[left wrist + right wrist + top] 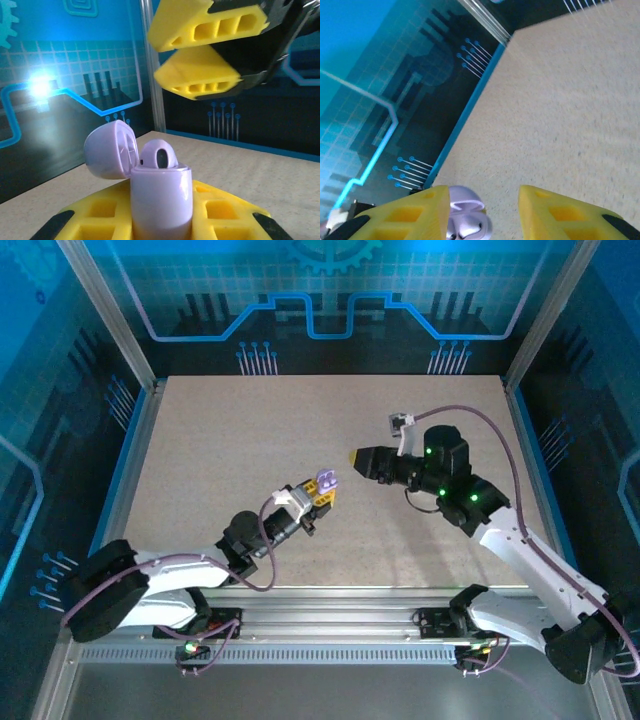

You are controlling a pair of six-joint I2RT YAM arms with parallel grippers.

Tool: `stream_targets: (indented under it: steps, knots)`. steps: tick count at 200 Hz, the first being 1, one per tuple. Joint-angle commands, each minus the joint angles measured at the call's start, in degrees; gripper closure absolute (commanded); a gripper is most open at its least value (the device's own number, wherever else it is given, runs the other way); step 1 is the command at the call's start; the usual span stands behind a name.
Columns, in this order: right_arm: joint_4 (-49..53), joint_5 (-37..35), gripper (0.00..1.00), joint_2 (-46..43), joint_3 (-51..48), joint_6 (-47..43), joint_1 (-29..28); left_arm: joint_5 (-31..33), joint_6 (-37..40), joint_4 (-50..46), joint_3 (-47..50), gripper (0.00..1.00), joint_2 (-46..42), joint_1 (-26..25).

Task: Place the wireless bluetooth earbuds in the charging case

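Observation:
The lilac charging case point(326, 480) stands upright between the yellow fingers of my left gripper point(318, 497), which is shut on it well above the table. In the left wrist view its lid point(107, 150) is swung open to the left. Two lilac earbuds sit in the case body point(161, 200), their rounded heads sticking out of the top. My right gripper point(354, 457) hovers just right of the case, and its yellow fingers point(200, 75) hang above it. In the right wrist view the right gripper point(481, 196) is open with nothing in its grip. The case point(468, 225) lies beyond its left finger.
The beige tabletop point(300, 420) is walled by blue panels with aluminium posts point(105, 310) at the back corners. A metal rail point(330, 625) runs along the near edge between the arm bases. A purple cable point(500, 440) loops off the right arm.

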State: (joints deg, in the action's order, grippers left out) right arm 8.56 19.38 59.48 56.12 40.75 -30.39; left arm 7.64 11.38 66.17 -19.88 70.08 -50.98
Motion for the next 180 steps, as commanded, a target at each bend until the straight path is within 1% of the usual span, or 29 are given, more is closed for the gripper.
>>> stream_targets:
  steps: [1,28,47,61,78,87,108,122,131,161,180]
  knots:
    - [-6.57,13.13,0.56,0.83,0.63,-15.09,2.73,-5.14,-3.8,-8.38,-3.19,0.84,-5.08,-0.22]
    - [-5.49,24.07,0.53,1.39,1.27,-29.02,5.17,-9.47,-5.46,-14.87,-4.11,0.84,-9.96,1.09]
    - [-2.72,27.85,0.51,-0.08,1.37,-38.56,5.69,-14.54,-7.77,-16.81,-4.11,0.84,-12.25,3.42]
    - [1.29,30.64,0.5,-0.59,2.59,-44.73,6.71,-17.78,-8.33,-18.08,-4.5,0.84,-13.17,4.66]
    - [6.5,36.14,0.49,-0.22,4.71,-51.35,8.51,-21.98,-9.02,-20.08,-5.54,0.84,-13.31,5.96]
    - [9.59,39.41,0.48,0.24,5.88,-55.87,8.99,-23.04,-9.24,-20.39,-5.86,0.84,-13.15,6.38]
    - [18.12,43.29,0.46,2.19,9.1,-65.74,8.96,-23.72,-8.82,-20.75,-6.05,0.84,-13.13,6.77]
    - [22.89,43.74,0.46,4.11,11.4,-70.66,8.62,-23.68,-8.53,-21.19,-6.19,0.84,-13.09,6.93]
    - [24.71,42.49,0.46,5.22,12.53,-72.85,8.12,-23.79,-8.46,-21.0,-6.14,0.84,-12.87,7.01]
    - [21.53,37.96,0.45,8.43,13.24,-72.39,6.44,-24.55,-8.69,-19.43,-6.15,0.83,-11.83,7.02]
    - [23.44,37.1,0.45,11.06,15.31,-73.86,5.58,-24.64,-8.49,-19.17,-6.23,0.83,-11.69,7.02]
